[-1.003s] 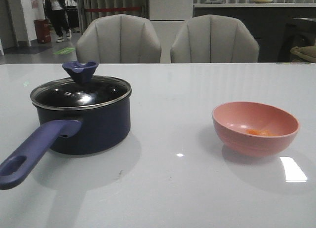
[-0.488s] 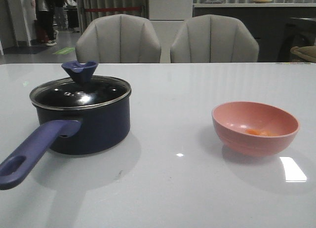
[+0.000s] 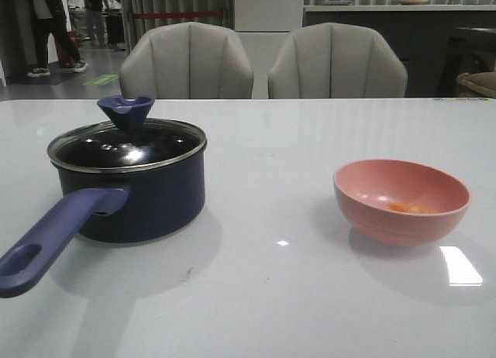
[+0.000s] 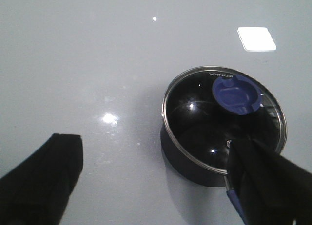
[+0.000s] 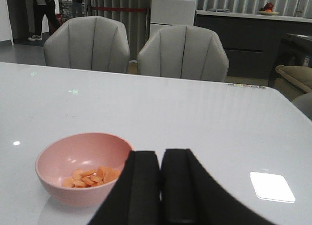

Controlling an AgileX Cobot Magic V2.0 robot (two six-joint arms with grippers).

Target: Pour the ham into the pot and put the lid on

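Pink bowl [image 3: 401, 201] w/ ham [image 5: 91, 177], pot [image 3: 139, 195] and lid [image 3: 127, 143] haven't budged on the table [image 3: 271, 296] in the last sec: left hand [image 4: 151, 186] wide open, right hand [image 5: 161, 186] closed, both empty, left hand already moving.
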